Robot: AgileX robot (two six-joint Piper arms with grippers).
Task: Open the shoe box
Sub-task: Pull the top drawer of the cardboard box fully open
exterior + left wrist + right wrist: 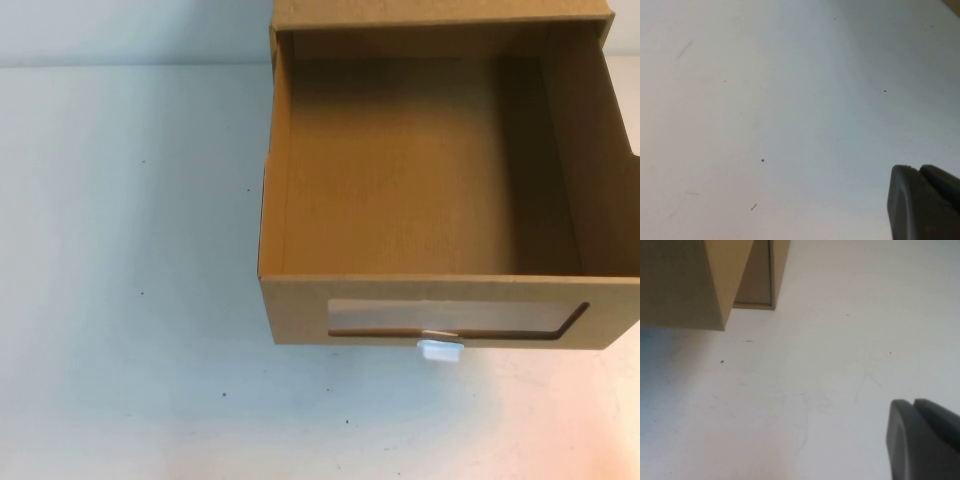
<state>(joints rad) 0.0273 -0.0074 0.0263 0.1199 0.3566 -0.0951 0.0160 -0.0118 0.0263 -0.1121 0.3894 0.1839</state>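
One shoe box (pixel 600 170) of plain brown cardboard fills the far right part of the white surface (pixel 130 250) in the high view. It is the drawer kind. Its outer sleeve (pixel 440 12) sits at the far edge, and the drawer (pixel 420 180) stands drawn well out toward the near edge, its inside bare. The drawer's front wall carries a clear window (pixel 450 318) and, just under it, a small white pull tab (pixel 440 349). Neither arm shows here. No brand, label or writing can be read on the cardboard or the tab.

In the left wrist view, the left pincer (pixel 919 172) hangs over bare surface. Its dark fingers are pressed together with only a seam between them and hold nothing.

In the right wrist view, the right pincer (pixel 914 407) is likewise closed on nothing, above open surface. A lower corner of the shoe box (pixel 685 285) lies ahead of it, clearly apart.

The drawer slides along the line from far edge to near edge, and the tab faces the near edge. With the box on the right side, the right arm looks the nearer one. Judged from how the drawer lies, the opening appears done. Any further pull would start at the tab and run toward the near edge, and the right pincer would first have to part.
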